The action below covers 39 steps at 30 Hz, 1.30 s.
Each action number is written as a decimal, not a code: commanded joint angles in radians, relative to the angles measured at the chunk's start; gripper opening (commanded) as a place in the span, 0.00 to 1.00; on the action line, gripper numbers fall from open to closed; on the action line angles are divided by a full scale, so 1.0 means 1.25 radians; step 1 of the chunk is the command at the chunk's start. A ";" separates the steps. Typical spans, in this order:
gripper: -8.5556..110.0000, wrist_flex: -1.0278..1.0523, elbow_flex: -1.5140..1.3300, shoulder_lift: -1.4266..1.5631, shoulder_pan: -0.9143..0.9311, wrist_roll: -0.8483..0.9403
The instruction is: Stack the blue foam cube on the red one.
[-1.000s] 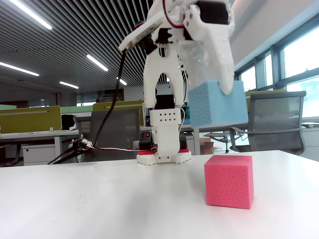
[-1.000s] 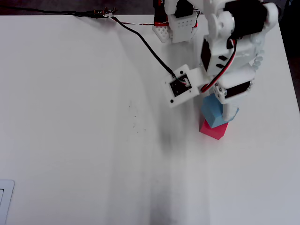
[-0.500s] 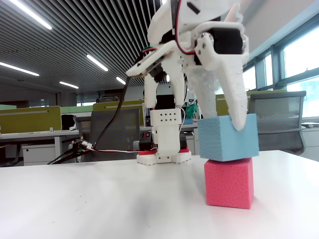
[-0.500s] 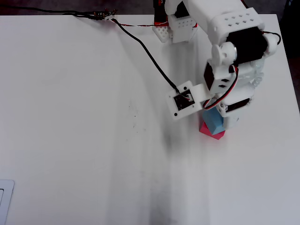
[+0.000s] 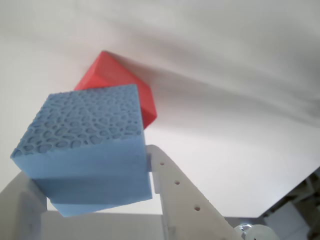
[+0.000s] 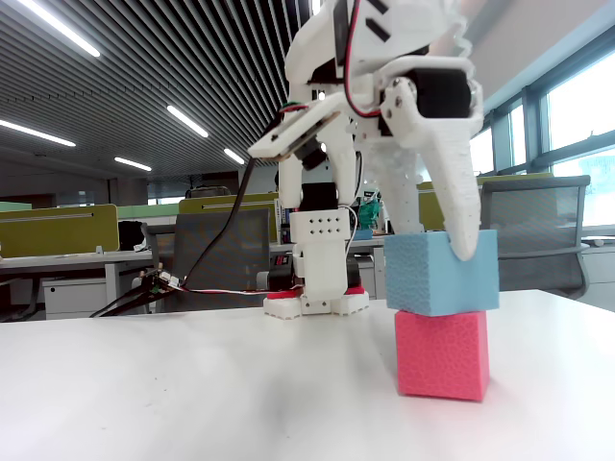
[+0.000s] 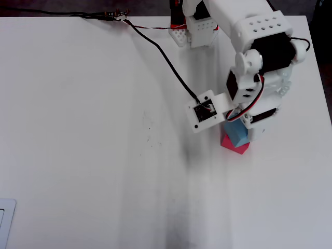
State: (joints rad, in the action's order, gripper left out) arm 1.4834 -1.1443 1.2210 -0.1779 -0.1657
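The blue foam cube [image 6: 432, 279] rests on top of the red one [image 6: 442, 355] in the fixed view, turned a little so its edges overhang. My gripper [image 6: 447, 254] comes down from above with its white fingers [image 6: 459, 206] against the blue cube's sides, shut on it. In the wrist view the blue cube [image 5: 85, 145] fills the space between the fingers [image 5: 172, 190], and the red cube [image 5: 120, 80] peeks out behind it. In the overhead view the arm covers most of the blue cube [image 7: 237, 134], with the red cube [image 7: 233, 146] showing beneath it.
The arm's base [image 7: 192, 31] stands at the table's far edge, and a black cable [image 7: 155, 46] runs from it across the white table [image 7: 78, 129]. A pale flat object [image 7: 5, 223] lies at the near left corner. Office chairs and desks stand behind.
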 commanded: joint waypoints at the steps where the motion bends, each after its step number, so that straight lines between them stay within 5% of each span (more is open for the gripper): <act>1: 0.31 0.009 0.002 0.052 -0.002 -0.004; 22: 0.35 0.042 -0.071 0.357 0.033 -0.004; 39: 0.24 -0.241 -0.621 0.875 0.209 -0.004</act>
State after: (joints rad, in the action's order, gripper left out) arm 1.2471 -1.8162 2.2197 0.0522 -0.1657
